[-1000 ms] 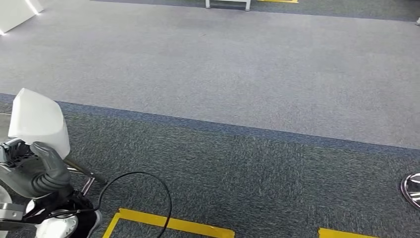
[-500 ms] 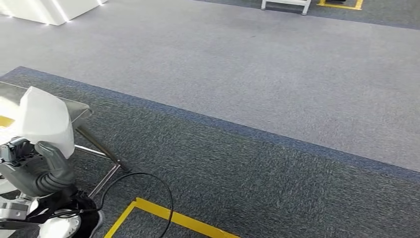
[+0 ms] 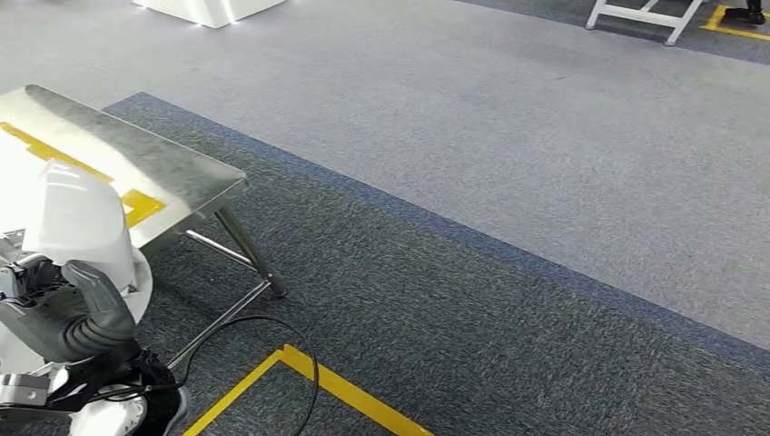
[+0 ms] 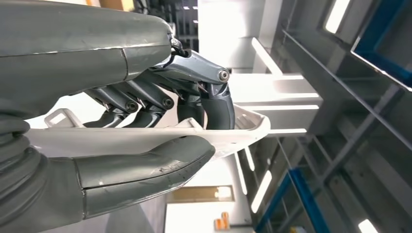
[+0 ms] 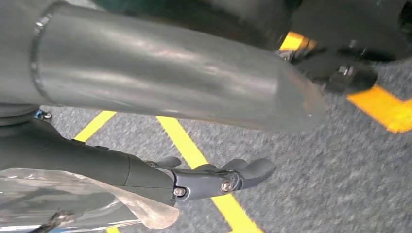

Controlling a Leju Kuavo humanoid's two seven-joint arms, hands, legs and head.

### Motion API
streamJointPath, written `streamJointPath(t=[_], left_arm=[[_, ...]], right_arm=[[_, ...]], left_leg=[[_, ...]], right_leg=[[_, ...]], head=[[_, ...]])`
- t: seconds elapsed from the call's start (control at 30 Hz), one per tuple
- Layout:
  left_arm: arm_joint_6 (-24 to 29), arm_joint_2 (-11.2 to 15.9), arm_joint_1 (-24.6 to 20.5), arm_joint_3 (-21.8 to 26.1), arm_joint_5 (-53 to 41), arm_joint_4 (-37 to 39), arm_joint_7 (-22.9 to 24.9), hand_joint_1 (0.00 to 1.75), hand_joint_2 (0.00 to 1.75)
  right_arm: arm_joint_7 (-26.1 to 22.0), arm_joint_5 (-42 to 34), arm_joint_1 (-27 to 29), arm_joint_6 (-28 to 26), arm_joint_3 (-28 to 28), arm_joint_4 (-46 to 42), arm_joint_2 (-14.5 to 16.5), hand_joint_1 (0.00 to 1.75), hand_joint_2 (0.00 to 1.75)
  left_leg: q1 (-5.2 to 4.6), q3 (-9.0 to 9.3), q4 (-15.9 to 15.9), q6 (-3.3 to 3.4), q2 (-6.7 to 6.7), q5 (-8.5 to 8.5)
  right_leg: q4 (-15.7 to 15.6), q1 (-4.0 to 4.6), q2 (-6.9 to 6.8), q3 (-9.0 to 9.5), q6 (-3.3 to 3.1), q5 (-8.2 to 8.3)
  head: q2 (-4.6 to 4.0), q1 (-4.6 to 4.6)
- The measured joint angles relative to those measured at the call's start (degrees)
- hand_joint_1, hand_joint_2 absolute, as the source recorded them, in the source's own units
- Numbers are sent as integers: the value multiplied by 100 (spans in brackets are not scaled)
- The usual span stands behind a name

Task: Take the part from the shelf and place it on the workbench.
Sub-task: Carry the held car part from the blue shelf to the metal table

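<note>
The part point(image 3: 77, 227) is a white moulded plastic shell at the lower left of the head view, and my left hand point(image 3: 64, 313) grips it from below. In the left wrist view the thumb point(image 4: 145, 167) presses under the part's thin white edge point(image 4: 145, 138) while the dark fingers point(image 4: 145, 99) clamp it from the other side. The workbench point(image 3: 172, 168) is a steel table with a yellow stripe, at the left, just beyond the held part. My right hand point(image 5: 194, 179) hangs over the carpet and holds nothing, its fingers apart.
The bench's slanted steel legs point(image 3: 245, 250) reach onto dark carpet. Yellow floor tape point(image 3: 336, 386) and a black cable loop point(image 3: 304, 354) lie near my feet. A white lit block point(image 3: 204, 7) and a white frame point(image 3: 646, 16) stand far back on grey carpet.
The whole picture has shifted, so the camera has turned. The workbench has come into view from the left and now shows its top and legs. My left hand still holds the part.
</note>
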Motion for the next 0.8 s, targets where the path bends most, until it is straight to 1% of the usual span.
streamJointPath(t=[0.03, 0.07, 0.1, 0.13, 0.17, 0.2, 0.23, 0.27, 0.3, 0.33, 0.37, 0.4, 0.43, 0.47, 0.5, 0.53, 0.57, 0.6, 0.63, 0.67, 0.7, 0.73, 0.77, 0.8], left_arm=[[0, 2, 4, -4, -4, -1, -1, 175, 175], [0, 4, -5, -10, -9, -1, -1, 175, 175], [0, 2, -15, -18, -13, -1, -2, 175, 175], [0, 0, -22, -26, -15, 0, -2, 175, 175], [0, -2, -28, -31, -16, 1, -1, 175, 175], [0, -4, -25, -34, -15, 1, -1, 175, 175], [0, -4, -21, -35, -15, 2, 0, 175, 175], [0, -4, -20, -35, -15, 2, 0, 175, 175], [0, -4, -19, -35, -15, 3, 0, 175, 175], [0, -4, -19, -36, -15, 3, 0, 175, 175], [0, -4, -22, -36, -15, 3, 0, 175, 175], [0, -4, -24, -36, -15, 3, 1, 175, 175], [0, -4, -25, -37, -16, 3, 2, 175, 175], [0, -3, -22, -37, -16, 3, 3, 175, 175], [0, -2, -15, -37, -16, 3, 4, 175, 175], [0, 1, -5, -37, -16, 3, 4, 175, 175], [0, 3, -1, -39, -17, 3, 4, 175, 175], [0, 5, -4, -41, -17, 3, 4, 175, 175], [0, 6, -7, -43, -17, 3, 4, 175, 175], [0, 7, -12, -45, -17, 3, 4, 175, 175], [0, 8, -8, -45, -16, 3, 4, 175, 175], [0, 9, -1, -46, -16, 3, 5, 175, 175], [0, 12, 4, -46, -15, 3, 5, 175, 175], [0, 14, 8, -46, -15, 3, 5, 175, 175]], right_arm=[[-1, 2, -10, -1, 0, 1, 0, 0, 0], [-3, 3, -16, -2, 0, 1, 0, 0, 0], [-5, 5, -18, -3, 1, 2, 0, 0, 0], [-7, 6, -12, -4, 1, 3, -1, 0, 0], [-8, 7, -2, -4, 2, 3, -3, 0, 0], [-6, 8, 11, -4, 2, 4, -4, 0, 0], [-5, 8, 22, -4, 1, 4, -7, 0, 0], [-5, 8, 29, -4, 1, 4, -8, 0, 0], [-6, 7, 29, -5, 0, 4, -8, 0, 0], [-8, 7, 25, -6, 0, 4, -11, 0, 0], [-11, 6, 19, -8, 0, 5, -14, 0, 0], [-14, 6, 12, -9, 1, 8, -17, 0, 0], [-15, 6, 5, -10, 1, 11, -21, 0, 0], [-16, 7, -1, -10, 1, 15, -23, 0, 0], [-16, 7, -5, -9, 1, 17, -22, 0, 0], [-16, 7, -6, -8, 1, 19, -22, 0, 0], [-17, 7, -5, -8, 0, 21, -21, 0, 0], [-19, 7, -2, -8, 0, 22, -20, 0, 0], [-21, 7, 4, -9, 0, 23, -20, 0, 0], [-22, 7, 12, -9, 0, 23, -20, 0, 0], [-22, 7, 20, -9, 0, 23, -20, 0, 0], [-22, 7, 25, -9, 0, 23, -21, 0, 0], [-22, 7, 25, -8, 0, 23, -21, 0, 0], [-22, 7, 21, -8, 0, 23, -21, 0, 0]], left_leg=[[13, 16, -32, 28, -68, 12], [34, 34, -62, 60, -134, 27], [59, 53, -87, 87, -200, 41], [68, 55, -92, 105, -262, 44], [75, 52, -91, 117, -336, 45], [78, 53, -89, 120, -417, 44], [80, 56, -87, 119, -503, 43], [84, 62, -82, 115, -589, 40], [90, 69, -74, 106, -673, 34], [100, 74, -58, 88, -754, 22], [103, 66, -33, 61, -828, 7], [105, 46, -5, 32, -894, -5], [111, 23, 15, -2, -953, -9], [118, 0, 20, -37, -1010, -1], [127, -18, 20, -68, -1062, 10], [131, -28, 32, -98, -1038, 3], [126, -66, 115, -125, -934, -54], [118, -155, 314, -149, -785, -175], [115, -298, 637, -172, -611, -349], [119, -485, 1037, -193, -496, -538], [129, -660, 1404, -210, -445, -682], [137, -768, 1629, -220, -423, -733], [143, -763, 1624, -220, -407, -665], [144, -644, 1394, -209, -377, -504]], right_leg=[[24, -5, 30, 5, 30, -42], [131, -14, 147, -34, 55, -125], [354, -24, 313, -139, 79, -254], [709, -38, 506, -314, 93, -418], [1127, -47, 624, -539, 104, -583], [1486, -54, 675, -751, 115, -681], [1684, -59, 696, -897, 123, -677], [1649, -65, 706, -934, 128, -549], [1393, -73, 728, -862, 131, -325], [987, -86, 797, -713, 134, -68], [597, -101, 917, -552, 135, 100], [307, -112, 1016, -414, 122, 198], [144, -114, 1088, -331, 103, 220], [112, -104, 1099, -296, 75, 192], [100, -102, 1041, -277, 37, 203], [85, -102, 980, -268, 2, 213], [69, -107, 913, -253, -38, 220], [52, -114, 836, -239, -75, 222], [47, -109, 757, -231, -104, 216], [47, -102, 674, -226, -127, 204], [48, -95, 589, -223, -136, 194], [49, -89, 506, -217, -140, 182], [49, -84, 425, -206, -139, 169], [49, -80, 350, -186, -132, 154]], head=[[0, 6], [1, 16], [1, 31], [0, 47], [0, 57], [-1, 61], [-1, 60], [-1, 60], [-1, 58], [-1, 59], [-1, 60], [-1, 56], [-1, 54], [-1, 52], [-1, 50], [-1, 49], [-1, 31], [-1, 15], [-1, -3], [-1, -16], [-1, -15], [-1, -15], [-1, -16], [-1, -16]])
